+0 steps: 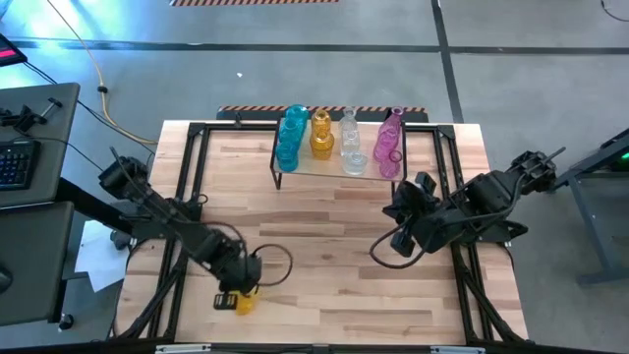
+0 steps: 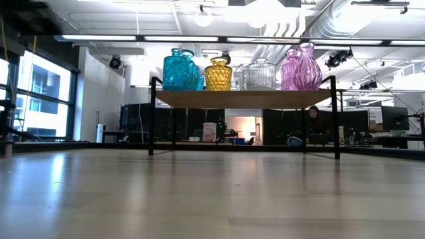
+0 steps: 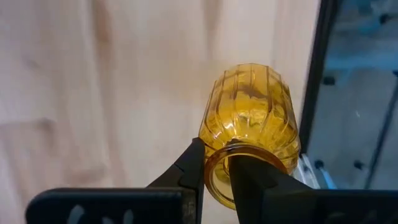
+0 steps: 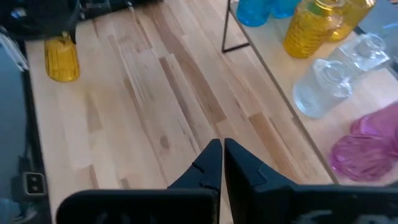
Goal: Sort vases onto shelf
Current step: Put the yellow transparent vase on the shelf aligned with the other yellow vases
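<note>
Near the table's front-left edge, the left pincer seemingly pinches a yellow vase by its rim.

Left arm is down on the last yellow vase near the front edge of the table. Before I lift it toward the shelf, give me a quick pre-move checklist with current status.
1. Left gripper on the yellow vase: ok, jaws pinch the rim, one finger inside the mouth.
2. Grip firm enough to lift: cannot tell.
3. Vase position: ok, it is by the table's front-left edge, well away from the other vases.
4. Right gripper out of the way: ok, jaws shut, empty, above bare table right of centre.
5. Shelf has room: cannot tell; teal, yellow, clear and pink vases crowd it.
6. Free slot beside the yellow vases: cannot tell.
</note>
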